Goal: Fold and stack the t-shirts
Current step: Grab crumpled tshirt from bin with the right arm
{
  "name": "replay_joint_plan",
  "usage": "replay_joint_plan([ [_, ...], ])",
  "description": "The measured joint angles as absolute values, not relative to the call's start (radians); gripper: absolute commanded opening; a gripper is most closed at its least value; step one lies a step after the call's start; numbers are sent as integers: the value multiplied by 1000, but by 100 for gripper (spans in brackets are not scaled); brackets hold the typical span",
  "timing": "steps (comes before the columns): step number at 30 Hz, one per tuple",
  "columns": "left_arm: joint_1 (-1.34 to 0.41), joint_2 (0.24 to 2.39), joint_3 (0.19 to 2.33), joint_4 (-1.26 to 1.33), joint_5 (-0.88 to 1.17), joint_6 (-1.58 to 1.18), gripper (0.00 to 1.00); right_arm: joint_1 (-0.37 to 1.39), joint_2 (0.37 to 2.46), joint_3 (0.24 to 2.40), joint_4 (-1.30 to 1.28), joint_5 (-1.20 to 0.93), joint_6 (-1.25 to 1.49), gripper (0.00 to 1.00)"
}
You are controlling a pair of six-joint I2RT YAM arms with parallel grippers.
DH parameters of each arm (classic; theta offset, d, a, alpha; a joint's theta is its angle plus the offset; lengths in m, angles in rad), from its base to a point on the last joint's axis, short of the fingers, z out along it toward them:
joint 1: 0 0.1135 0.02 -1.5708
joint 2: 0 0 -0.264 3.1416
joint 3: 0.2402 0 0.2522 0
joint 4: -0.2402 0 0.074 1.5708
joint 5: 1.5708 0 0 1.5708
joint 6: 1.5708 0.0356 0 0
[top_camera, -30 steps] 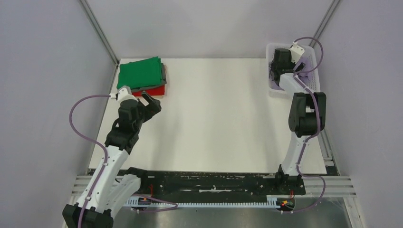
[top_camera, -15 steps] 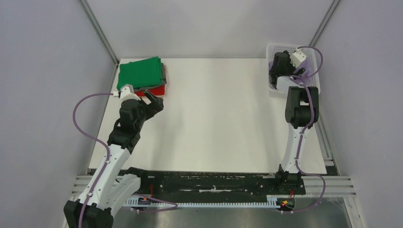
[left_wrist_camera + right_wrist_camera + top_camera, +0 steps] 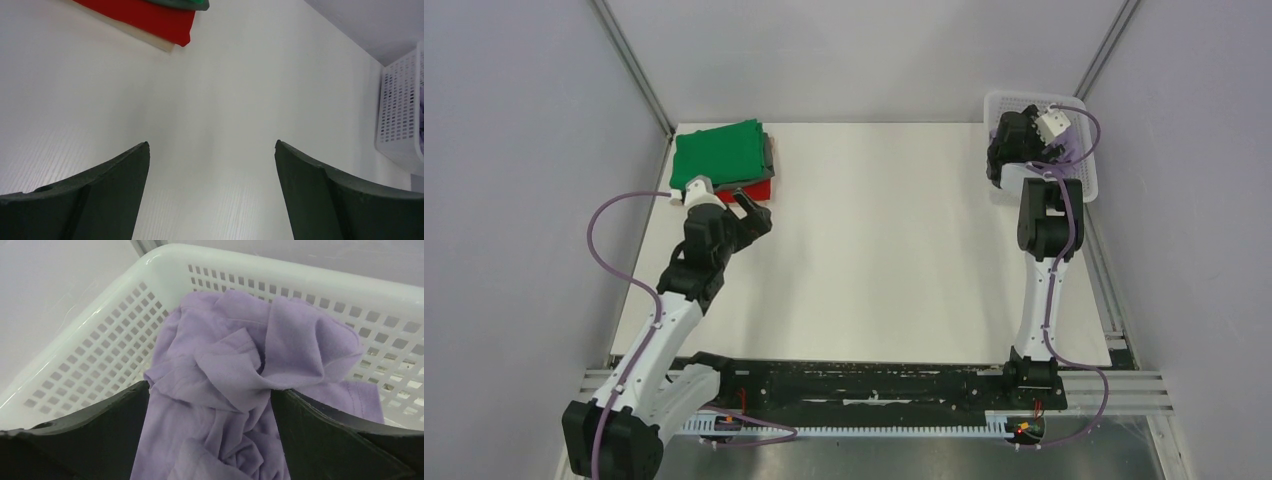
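A folded stack sits at the table's far left: a green t-shirt [image 3: 717,155] on top, a grey one [image 3: 769,152] under it, then a red one and a cream one at the bottom. The red one's corner also shows in the left wrist view [image 3: 145,17]. My left gripper [image 3: 749,208] is open and empty just in front of the stack, over bare table [image 3: 211,145]. The lavender t-shirt [image 3: 240,355] lies crumpled in the white mesh basket [image 3: 125,315]. My right gripper [image 3: 210,387] is down in the basket, its jaws wide apart with lavender cloth between them.
The basket [image 3: 1092,185] stands at the far right corner, and its wall shows in the left wrist view [image 3: 400,115]. Grey enclosure walls ring the white table [image 3: 884,240]. A black rail [image 3: 854,385] runs along the near edge.
My right arm has drawn upright and its gripper has shifted within the basket. My left gripper has moved a little right and closer to the stack's near corner.
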State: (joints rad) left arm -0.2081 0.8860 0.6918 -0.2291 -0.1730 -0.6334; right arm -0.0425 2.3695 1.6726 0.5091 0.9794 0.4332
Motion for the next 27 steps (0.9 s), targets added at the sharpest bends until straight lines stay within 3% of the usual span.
replay_joint_plan([
  [1,-208,892,692,-229,-173,-633,100,-44,2376,1678,517,988,434,81],
  [5,-208,910,693,-229,-173,-632,100,-54,2396,1687,551,1005,425,39],
  [6,-208,914,693,-229,-173,-632,100,-57,2401,1687,566,1008,426,25],
  [7,-208,919,694,-229,-173,-632,100,-61,2405,1687,575,1010,421,3],
  [20,-208,956,715,-231,-171,-631,100,-55,2380,1560,791,927,298,0],
  [27,-208,918,715,-242,-139,-631,100,38,2244,1463,932,839,176,0],
])
